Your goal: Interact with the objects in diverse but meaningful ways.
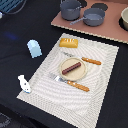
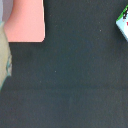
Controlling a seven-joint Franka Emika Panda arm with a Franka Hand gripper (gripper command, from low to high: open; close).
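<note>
- A gripper finger shows at the left edge of the wrist view. The wrist view otherwise shows only dark cloth, a pink board corner (image 2: 27,21) and a green-and-white object, so I cannot tell how wide the jaws stand or whether they hold anything.
- Nothing looks picked up yet, so the step in hand is probably choosing a first item and approaching it.
- Landmark: the striped placemat (image 1: 60,95). The plate (image 1: 64,71) sits near its middle, with the sausage (image 1: 73,66) lying across it.
- The bread block (image 1: 68,42) lies at the mat's far edge, just beyond the plate.
- The blue shaker (image 1: 34,48) stands off the mat on the dark cloth, toward the exterior view's left. The white bottle figure (image 1: 23,83) lies off the mat's near-left corner.
- A fork (image 1: 70,82) and knife (image 1: 91,61) flank the plate on the mat; they are best left alone.
- To do it well: come straight down over one item, with the jaws set across its narrow width. For the sausage, that means crosswise to its length and clear of the plate's rim.
- The shaker looks rounded and may slip; grip it low and centred.
- Two grey pots (image 1: 82,12) stand on the pink board beyond the mat; I cannot tell what they contain.
</note>
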